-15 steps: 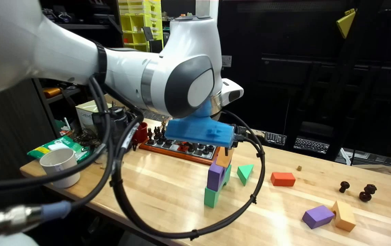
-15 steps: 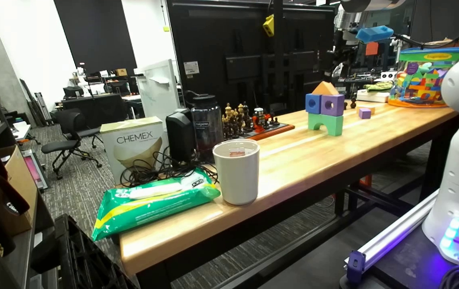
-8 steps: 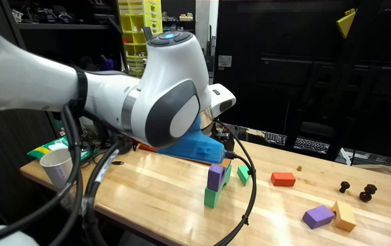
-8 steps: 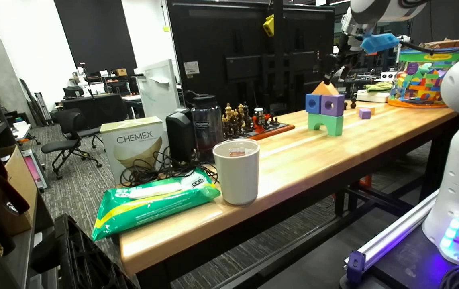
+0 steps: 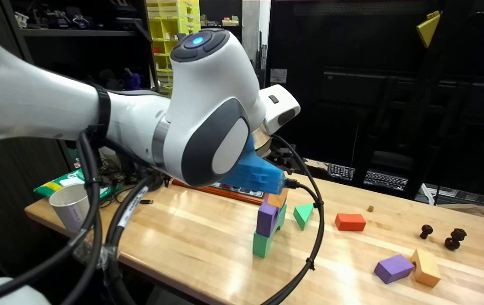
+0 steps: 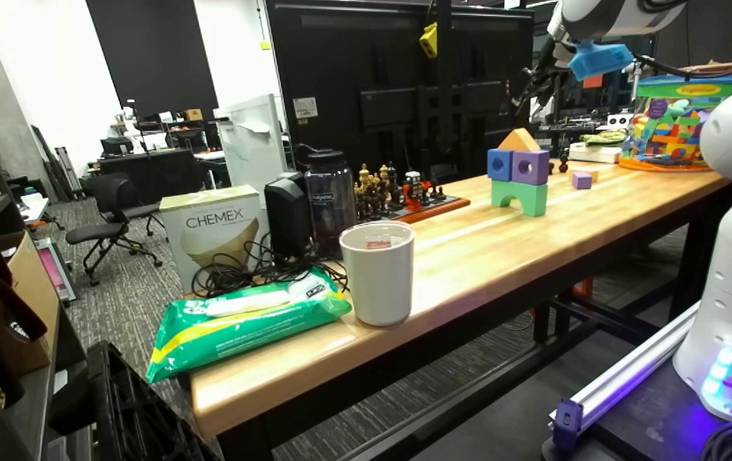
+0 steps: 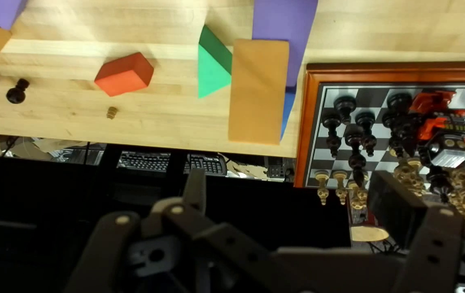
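Note:
My gripper (image 7: pixel 295 195) is open, its fingers wide apart with nothing between them. In an exterior view the tilted gripper (image 6: pixel 526 96) hangs a short way above a block stack. On top of that stack lies an orange triangular block (image 6: pixel 518 140). Under it sit a blue block (image 6: pixel 499 165) and a purple block (image 6: pixel 530 168) side by side, both with holes, on a green arch (image 6: pixel 519 197). From the wrist, the orange block (image 7: pixel 258 91) appears beyond the fingertips, apart from them. The blue block (image 7: pixel 287 112) is mostly hidden there.
Beside the stack is a chessboard (image 7: pixel 399 68) crowded with pieces. A green triangular block (image 5: pixel 302 215), a red block (image 5: pixel 350 222), a loose purple block (image 5: pixel 394 268) and a light orange block (image 5: pixel 426 267) lie on the table. A dark screen (image 5: pixel 385 84) stands behind.
The arm first came down and tilted, bringing my gripper close to the orange block, then rose slightly away from it. The stacked blocks have stayed in place.

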